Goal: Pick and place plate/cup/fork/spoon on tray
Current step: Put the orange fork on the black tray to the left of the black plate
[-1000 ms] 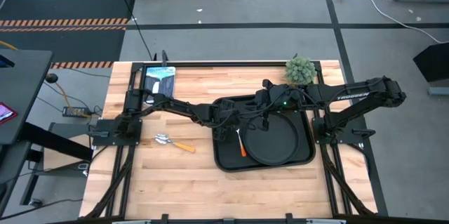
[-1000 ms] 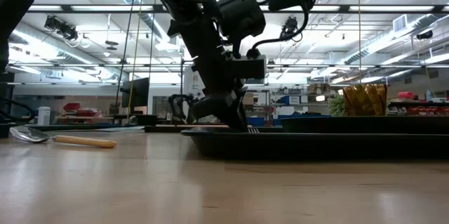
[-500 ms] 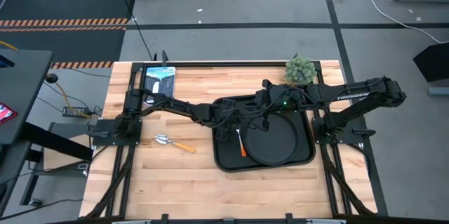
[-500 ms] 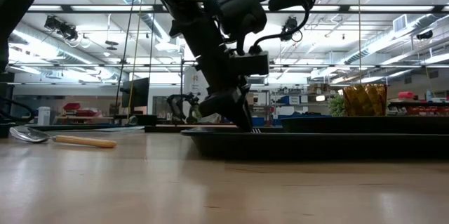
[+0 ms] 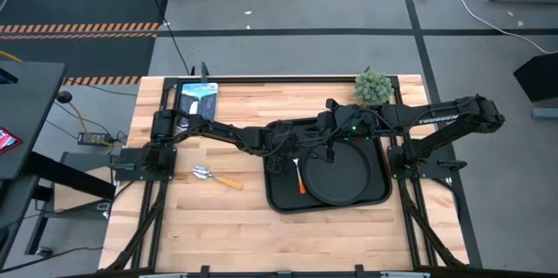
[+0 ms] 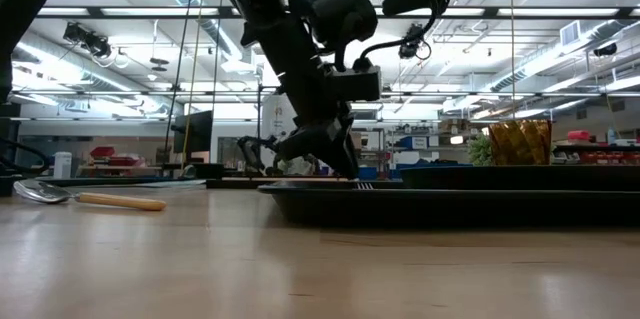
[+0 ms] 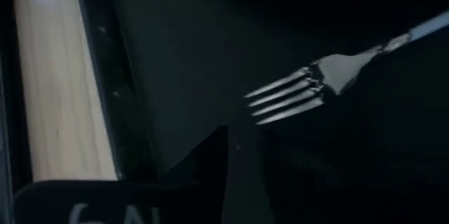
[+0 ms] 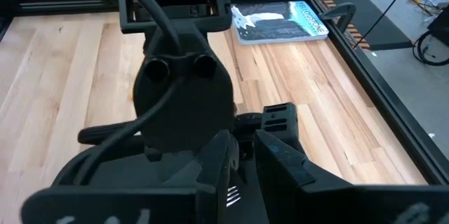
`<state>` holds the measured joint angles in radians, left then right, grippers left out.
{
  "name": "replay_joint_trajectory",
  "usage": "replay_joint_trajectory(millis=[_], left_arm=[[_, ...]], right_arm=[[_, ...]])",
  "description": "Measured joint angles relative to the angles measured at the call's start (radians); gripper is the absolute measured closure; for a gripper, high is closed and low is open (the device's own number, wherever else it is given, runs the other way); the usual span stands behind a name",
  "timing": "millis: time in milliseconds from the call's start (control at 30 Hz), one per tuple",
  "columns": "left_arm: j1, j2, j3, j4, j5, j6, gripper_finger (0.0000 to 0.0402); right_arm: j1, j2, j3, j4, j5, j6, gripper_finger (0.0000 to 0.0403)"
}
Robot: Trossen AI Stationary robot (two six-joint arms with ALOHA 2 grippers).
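The black tray (image 5: 283,198) lies right of the table's middle, with the round black plate (image 5: 344,178) on it. The fork (image 5: 300,176) lies flat on the tray left of the plate, its tines (image 7: 287,94) toward the far edge. The spoon (image 5: 216,177) lies on the wood left of the tray and also shows in the low view (image 6: 85,197). The amber cup (image 6: 518,142) stands behind the tray's rim; in the high view the right arm hides it. My left gripper (image 5: 277,161) hangs open just above the tray's left part, beside the tines. My right gripper (image 8: 243,171) hovers over the tray's far side, fingers nearly together.
A small green plant (image 5: 373,86) stands at the far right corner. A book (image 5: 197,98) lies at the far left. The two arms cross close together over the tray's far left part. Bare wood lies near the front edge.
My left gripper has risen a little off the tray floor and drawn slightly toward the table's right. The fork stays flat on the tray. The right arm has kept still.
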<state>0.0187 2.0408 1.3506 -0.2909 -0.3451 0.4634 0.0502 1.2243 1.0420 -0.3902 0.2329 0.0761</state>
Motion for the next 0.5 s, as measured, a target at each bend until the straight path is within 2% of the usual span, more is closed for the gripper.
replay_joint_trajectory(millis=[500], left_arm=[[0.012, 0.028, 0.001, 0.041, 0.017, -0.007, 0.0313]], right_arm=[[0.0, 0.0, 0.0, 0.0, 0.0, 0.0, 0.0328]])
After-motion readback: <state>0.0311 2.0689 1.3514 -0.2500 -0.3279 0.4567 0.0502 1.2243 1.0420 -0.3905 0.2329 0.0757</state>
